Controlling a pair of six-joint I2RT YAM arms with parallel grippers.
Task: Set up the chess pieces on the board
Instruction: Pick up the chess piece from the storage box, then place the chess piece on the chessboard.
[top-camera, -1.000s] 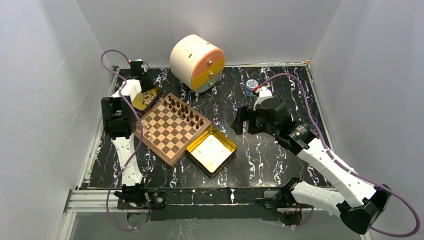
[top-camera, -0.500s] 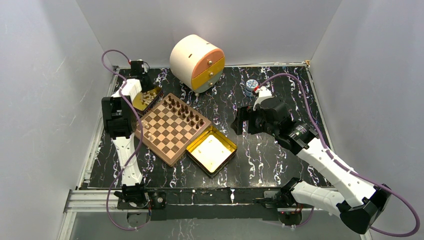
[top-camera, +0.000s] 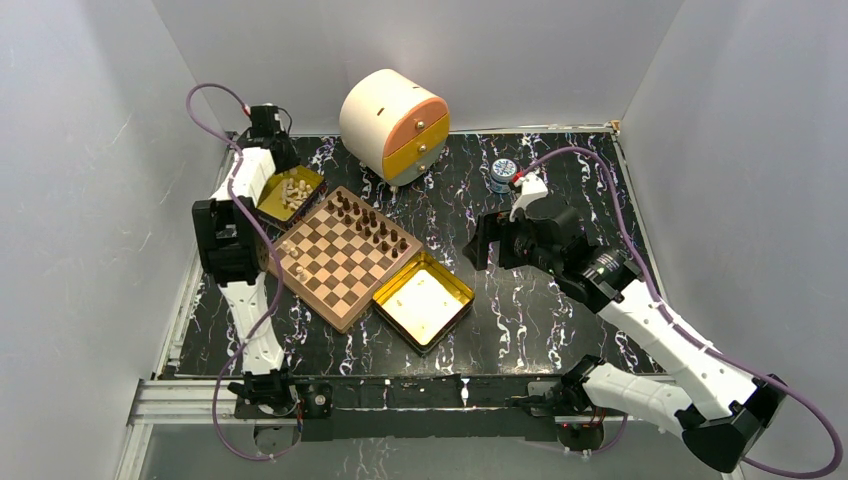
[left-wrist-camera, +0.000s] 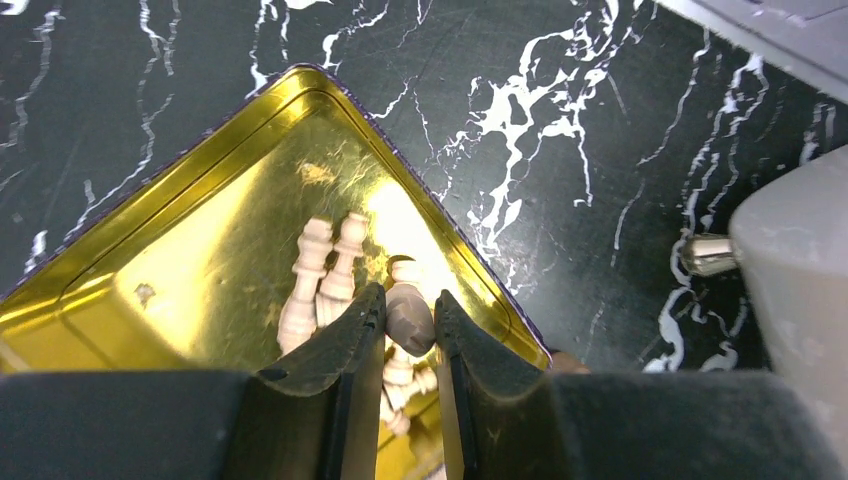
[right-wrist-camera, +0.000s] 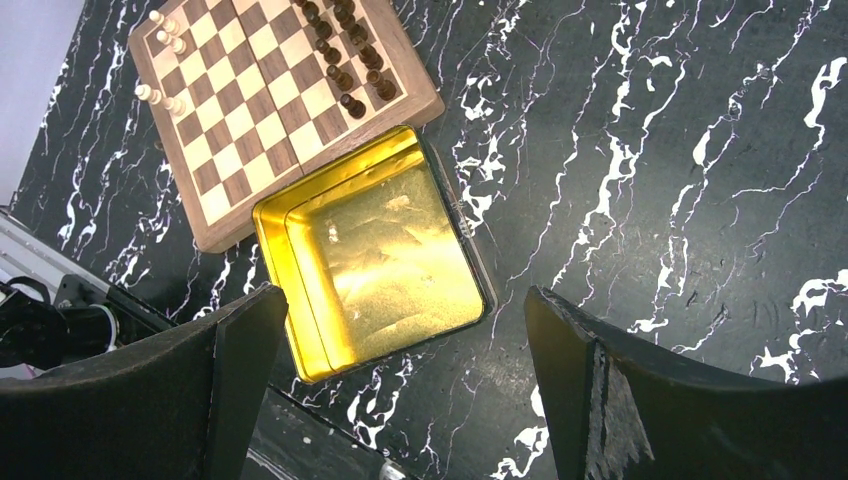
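Note:
The board (top-camera: 340, 322) lies left of centre, with dark chess pieces (top-camera: 372, 225) in rows along its far right side and a few light ones (top-camera: 297, 270) at its left edge. It also shows in the right wrist view (right-wrist-camera: 420, 105). A gold tin (top-camera: 312, 180) behind the board holds several light pieces (left-wrist-camera: 320, 270). My left gripper (left-wrist-camera: 410, 305) hangs over this tin (left-wrist-camera: 200, 250), shut on a light piece (left-wrist-camera: 410, 318). In the top view the left gripper (top-camera: 275, 158) is at the tin's far left. My right gripper (right-wrist-camera: 405, 400) is open and empty above the table right of the board.
An empty gold tin (top-camera: 423, 300) sits against the board's near right side and also shows in the right wrist view (right-wrist-camera: 385, 260). A round cream cabinet with orange and yellow drawers (top-camera: 393, 125) stands at the back. A small blue round object (top-camera: 502, 172) lies right of it.
My left gripper has risen at the far left of the tin. The right arm has barely shifted.

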